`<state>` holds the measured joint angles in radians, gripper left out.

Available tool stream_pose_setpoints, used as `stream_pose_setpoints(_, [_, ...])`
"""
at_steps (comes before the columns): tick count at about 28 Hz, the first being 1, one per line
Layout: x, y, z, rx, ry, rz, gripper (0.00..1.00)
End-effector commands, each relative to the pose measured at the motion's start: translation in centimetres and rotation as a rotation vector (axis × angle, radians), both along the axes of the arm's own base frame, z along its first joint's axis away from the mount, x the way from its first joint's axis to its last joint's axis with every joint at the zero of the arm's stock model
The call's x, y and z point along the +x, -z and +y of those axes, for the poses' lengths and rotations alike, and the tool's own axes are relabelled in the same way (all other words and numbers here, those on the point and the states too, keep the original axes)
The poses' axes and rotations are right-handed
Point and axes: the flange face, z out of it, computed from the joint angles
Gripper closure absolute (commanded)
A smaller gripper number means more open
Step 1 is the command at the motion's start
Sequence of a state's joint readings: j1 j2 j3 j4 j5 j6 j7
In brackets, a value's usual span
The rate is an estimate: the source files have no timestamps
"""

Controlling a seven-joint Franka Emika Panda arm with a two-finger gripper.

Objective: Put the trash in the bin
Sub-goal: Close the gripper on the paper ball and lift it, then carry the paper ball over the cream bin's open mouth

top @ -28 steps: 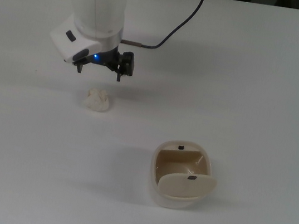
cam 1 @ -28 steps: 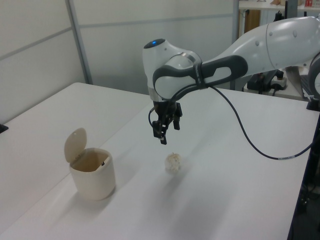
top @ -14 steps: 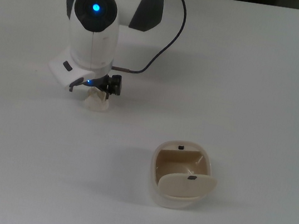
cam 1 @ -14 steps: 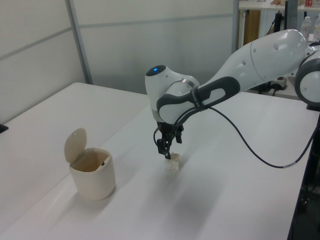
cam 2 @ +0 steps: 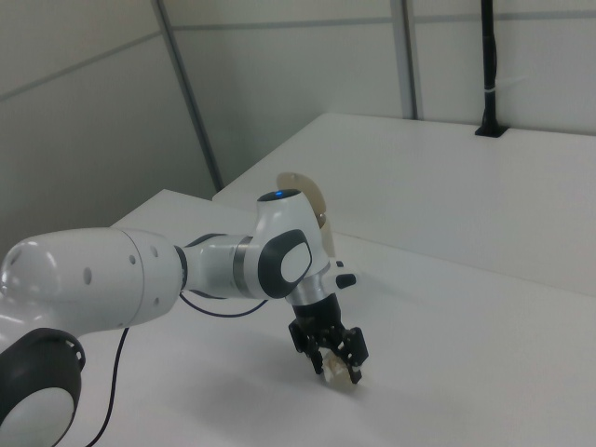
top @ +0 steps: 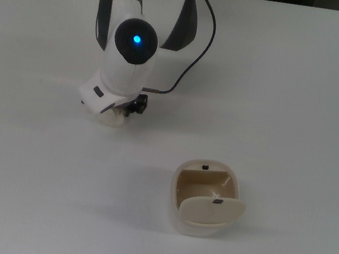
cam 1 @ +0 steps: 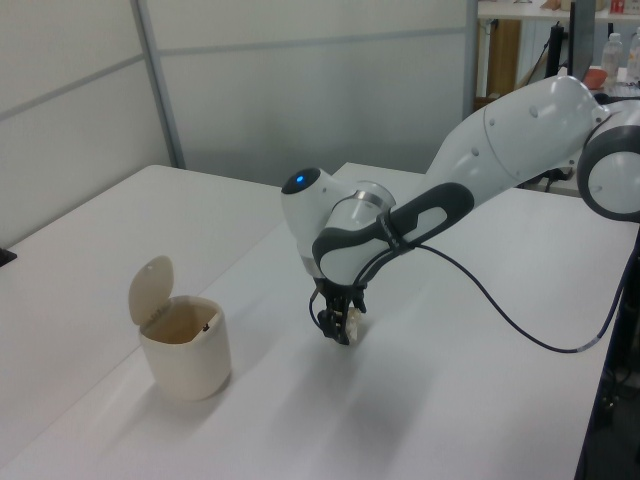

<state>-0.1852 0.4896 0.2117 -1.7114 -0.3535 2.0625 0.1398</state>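
Observation:
The trash (cam 2: 345, 377), a small crumpled white wad, lies on the white table with my gripper (cam 2: 337, 366) lowered over it. The black fingers stand apart on either side of the wad, open, with their tips near the tabletop. In the left view the trash (cam 1: 353, 321) shows just behind the gripper (cam 1: 338, 330). From above, the arm's wrist covers most of it, and only an edge of the trash (top: 110, 120) shows. The bin (top: 206, 199), cream-beige with its flap lid tipped open, stands apart toward the top view's lower right, and in the left view the bin (cam 1: 186, 349) is at the left.
A black cable (top: 194, 47) runs from the wrist back along the arm. The white table (top: 300, 108) spreads wide around the bin and arm. In the right view, only the bin's lid (cam 2: 319, 210) shows behind the arm.
The gripper has come down from above the table and toward the trash, and now straddles it. The trash and the bin have stayed put.

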Motion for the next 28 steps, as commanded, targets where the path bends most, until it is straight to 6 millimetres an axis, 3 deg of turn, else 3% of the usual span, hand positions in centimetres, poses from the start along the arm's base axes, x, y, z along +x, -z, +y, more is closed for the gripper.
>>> stream_pose_setpoints(1, [0.0,1.2,0.1,-0.021,-0.003,-0.02,0.8])
stream_pose_setpoints(3, [0.1,1.0,0.0,-0.021,0.006,-0.027,1.0])
stream_pose_setpoints(9, [0.4,0.0,0.0,-0.017,0.031,-0.05,1.0])
stream_pose_setpoints(14, [1.3,-2.3,-0.3,-0.007,0.052,-0.094,1.0])
stream_pose_setpoints(28, [3.6,-13.8,-0.3,0.123,0.144,-0.292,1.0])
